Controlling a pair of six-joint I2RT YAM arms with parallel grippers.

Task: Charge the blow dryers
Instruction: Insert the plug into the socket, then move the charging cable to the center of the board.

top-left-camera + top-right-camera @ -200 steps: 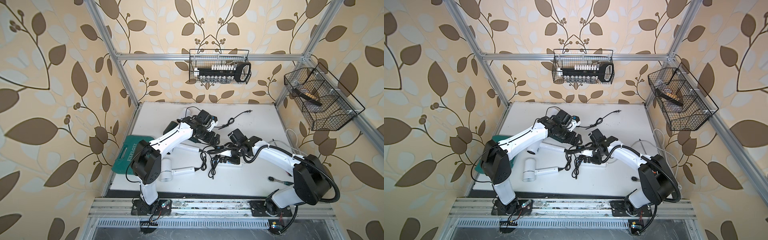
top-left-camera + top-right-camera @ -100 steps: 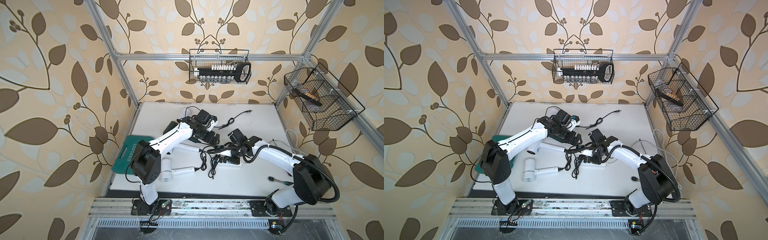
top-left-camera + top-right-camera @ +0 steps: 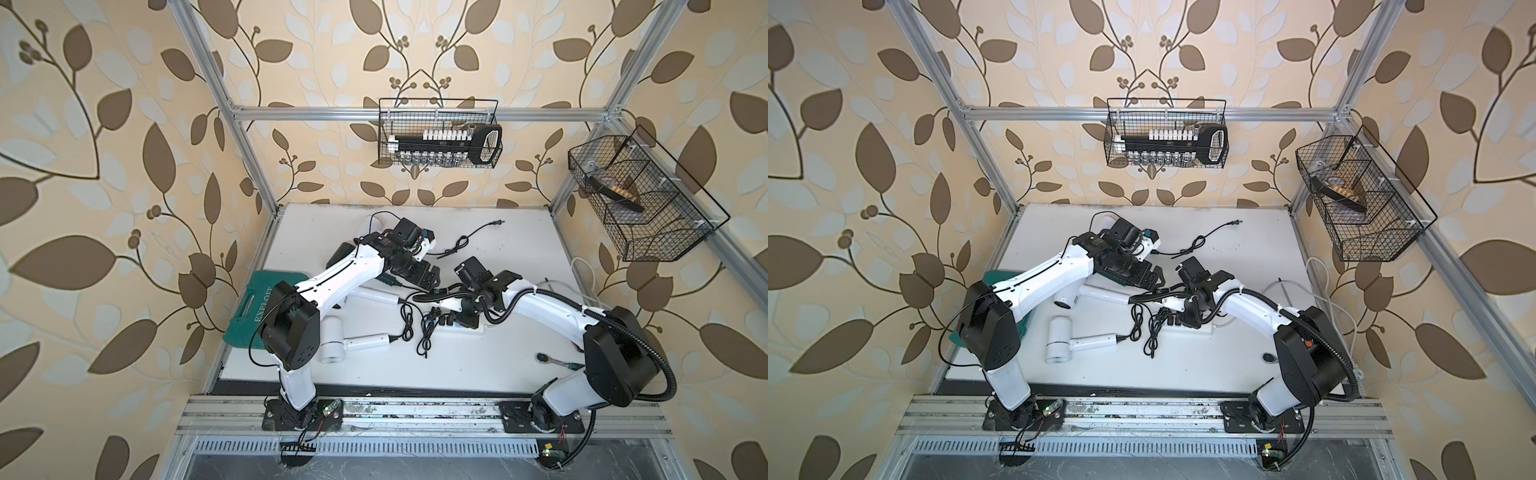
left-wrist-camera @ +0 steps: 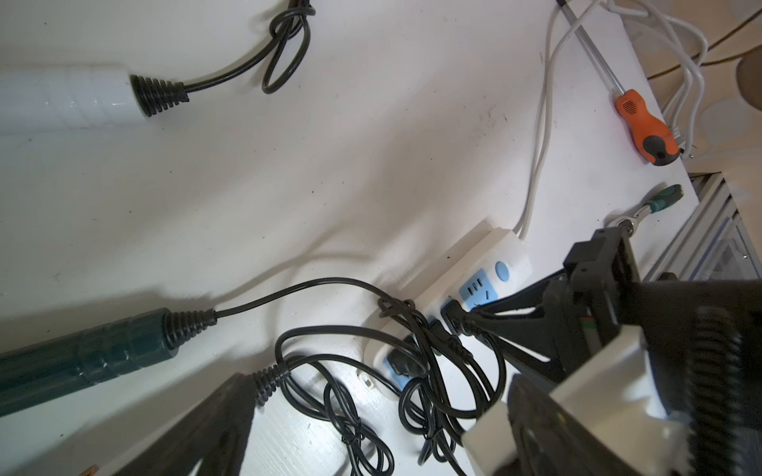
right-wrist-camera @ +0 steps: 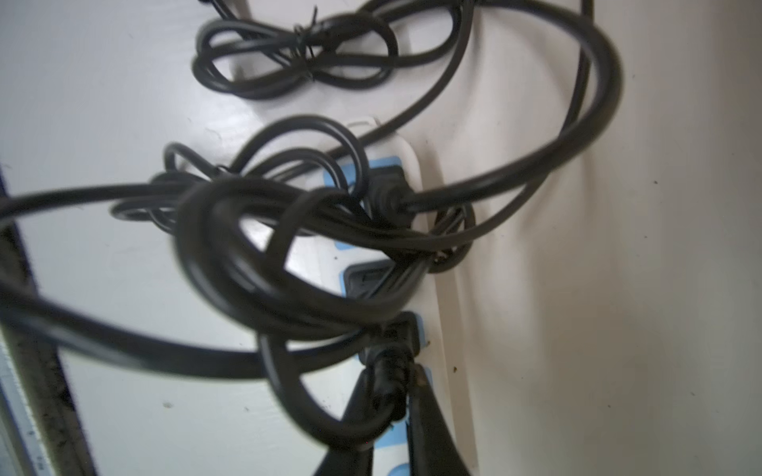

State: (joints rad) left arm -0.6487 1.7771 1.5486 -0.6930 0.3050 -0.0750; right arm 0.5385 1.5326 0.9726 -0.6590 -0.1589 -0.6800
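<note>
Reading from the 9 o'clock edge of the table (image 3: 519,257), a green case (image 3: 253,307) was seen lying along the edge of the white top, out of the work. Toward 7 o'clock a white blow dryer (image 3: 332,340) was laid on its side, its handle pointed at the power strip (image 3: 473,329). A second white blow dryer (image 3: 374,296) and the dark green blow dryer (image 4: 82,358) were found under the left arm (image 3: 345,274) near the middle, handles turned toward the strip, probably so that their short, tied cords could reach.

The left gripper (image 3: 428,275) was held above those handles with its jaws spread wide and nothing between them. It was judged to be held back so that the strip was free for the other arm.

Just past the middle, toward 4 o'clock, three black plugs (image 4: 406,362) were seen seated in the strip, and one blue socket (image 4: 478,288) beside the switch was bare. The right gripper (image 5: 391,391) was poised on the nearest plug (image 5: 387,366), jaws set narrowly on either side of its ribbed collar, likely the stiffest place to push from. Whether the pads pressed it could not be told.

At 1 o'clock a loose plug (image 3: 498,223) was left well apart from the strip. It belonged to a third white blow dryer (image 4: 62,99) laid toward 12 o'clock, and that one was judged yet to be connected.
</note>
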